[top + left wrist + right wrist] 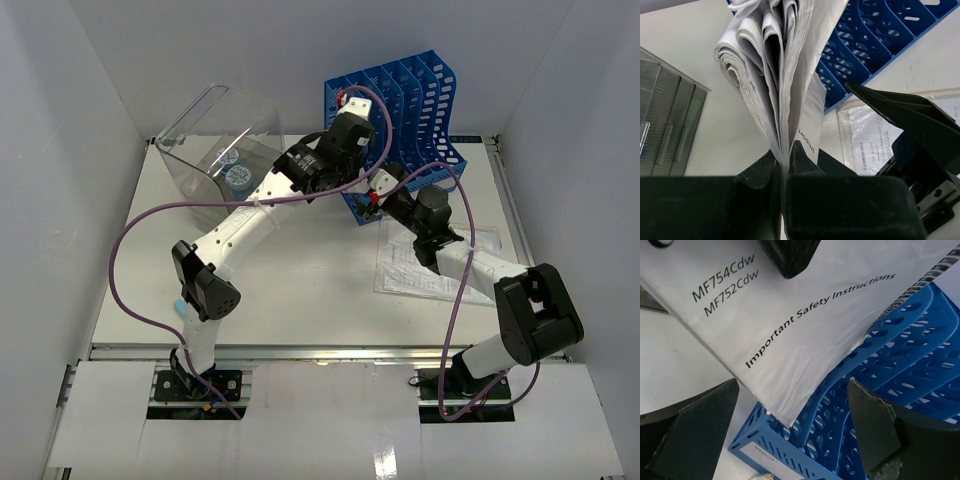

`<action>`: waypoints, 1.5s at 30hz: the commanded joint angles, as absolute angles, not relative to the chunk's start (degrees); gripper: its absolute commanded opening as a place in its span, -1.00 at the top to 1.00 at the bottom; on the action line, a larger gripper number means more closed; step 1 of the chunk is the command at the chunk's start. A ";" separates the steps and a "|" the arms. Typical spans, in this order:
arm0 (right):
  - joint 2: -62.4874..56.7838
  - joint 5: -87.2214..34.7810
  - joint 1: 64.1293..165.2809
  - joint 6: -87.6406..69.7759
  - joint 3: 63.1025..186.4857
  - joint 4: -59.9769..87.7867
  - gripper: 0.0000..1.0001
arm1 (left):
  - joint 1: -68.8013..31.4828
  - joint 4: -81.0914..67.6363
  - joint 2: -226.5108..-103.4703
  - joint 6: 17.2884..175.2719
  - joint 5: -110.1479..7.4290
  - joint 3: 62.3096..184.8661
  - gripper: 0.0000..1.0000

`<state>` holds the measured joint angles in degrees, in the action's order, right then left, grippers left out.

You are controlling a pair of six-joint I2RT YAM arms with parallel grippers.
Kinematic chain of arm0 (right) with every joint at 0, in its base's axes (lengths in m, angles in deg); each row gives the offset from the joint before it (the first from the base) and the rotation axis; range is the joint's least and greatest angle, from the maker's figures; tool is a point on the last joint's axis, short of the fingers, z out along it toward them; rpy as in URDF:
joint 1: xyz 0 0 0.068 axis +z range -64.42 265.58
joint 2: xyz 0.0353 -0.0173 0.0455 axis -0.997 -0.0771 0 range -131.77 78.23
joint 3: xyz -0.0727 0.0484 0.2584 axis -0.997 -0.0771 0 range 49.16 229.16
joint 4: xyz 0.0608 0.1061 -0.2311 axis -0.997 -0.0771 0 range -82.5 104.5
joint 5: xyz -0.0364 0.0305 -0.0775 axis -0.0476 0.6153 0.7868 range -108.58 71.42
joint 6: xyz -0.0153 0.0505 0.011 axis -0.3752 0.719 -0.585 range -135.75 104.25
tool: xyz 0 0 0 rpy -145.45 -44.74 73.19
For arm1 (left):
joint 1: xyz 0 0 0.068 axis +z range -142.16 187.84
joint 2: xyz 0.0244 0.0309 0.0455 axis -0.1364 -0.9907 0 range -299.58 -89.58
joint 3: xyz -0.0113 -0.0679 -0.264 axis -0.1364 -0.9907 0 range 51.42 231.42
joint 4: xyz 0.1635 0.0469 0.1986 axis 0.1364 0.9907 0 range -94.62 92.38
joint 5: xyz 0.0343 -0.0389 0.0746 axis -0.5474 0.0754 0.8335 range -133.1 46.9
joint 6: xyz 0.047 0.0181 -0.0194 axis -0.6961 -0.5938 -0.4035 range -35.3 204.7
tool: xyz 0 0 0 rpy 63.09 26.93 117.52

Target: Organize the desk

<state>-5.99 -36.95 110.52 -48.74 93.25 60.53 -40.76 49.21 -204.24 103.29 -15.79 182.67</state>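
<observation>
Top external view: the desk [310, 290] fills the floor of the white-walled enclosure, its metal rail along the near edge by the arm bases. At its far side stand a blue file rack [425, 95] on the right and a clear plastic drawer box [215, 140] on the left; a printed sheet [425, 268] in a clear sleeve lies flat on the right half, partly under the right arm.

The left gripper [785, 157] has its jaws pinched narrow on one edge of a folded white booklet [780, 65], holding it at the rack's left end. The right gripper [790, 410] hangs just beside it with jaws spread wide, holding nothing; the booklet's cover and the rack's slots lie in front of it.

The step in hand looks like filing the booklet into the rack. The next move would call for lining its free edge up with one slot and lowering it in; the pages fan loosely and may catch on a divider, so the free gripper might steady them.

The cover reads "MF754Cdw", "MF752Cdw" and "Important Safety Instructions"; a label on the rack's end is too small to read.
</observation>
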 commanded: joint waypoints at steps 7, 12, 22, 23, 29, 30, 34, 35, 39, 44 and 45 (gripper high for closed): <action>0.02 -45.26 110.33 -52.01 87.61 67.54 -0.88 | -37.87 45.12 -202.59 111.46 -22.98 185.86 0.89; -5.87 -36.78 112.21 -50.29 93.54 68.20 -0.82 | -37.16 44.16 -203.49 114.31 -25.87 185.54 0.92; -13.04 -34.66 115.86 -51.70 99.83 72.64 -0.34 | -34.79 43.54 -203.93 119.03 -31.54 185.32 0.93; -13.46 -34.38 116.08 -52.15 99.69 73.82 -0.17 | -34.47 43.44 -204.14 119.90 -32.45 185.28 0.93; -14.24 -31.78 115.84 -50.59 99.04 76.02 0.58 | -33.47 42.10 -204.36 121.87 -34.88 185.45 0.55; -13.94 -31.62 115.60 -50.05 98.71 76.02 0.66 | -33.32 41.62 -204.15 122.02 -35.06 185.45 0.45; -12.12 -32.50 114.22 -44.77 97.01 75.54 0.77 | -32.95 38.09 -201.76 120.98 -35.11 185.45 -0.22; -11.55 -32.99 113.55 -42.57 97.03 75.17 0.79 | -32.94 36.83 -200.89 120.32 -34.83 185.34 -0.39; -10.12 -34.61 110.90 -32.32 99.19 71.62 0.82 | -32.94 31.49 -195.16 116.69 -34.90 182.94 -0.76; -11.32 -36.87 107.67 -23.00 105.09 65.37 0.81 | -32.94 27.34 -186.35 112.59 -34.30 173.13 -0.96; -12.31 -37.23 107.17 -21.21 106.93 63.77 0.80 | -32.94 26.21 -183.61 111.88 -34.09 169.74 -0.96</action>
<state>-12.89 -34.98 109.15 -32.46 99.83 66.51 -32.85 32.70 -195.90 116.17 -34.34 176.08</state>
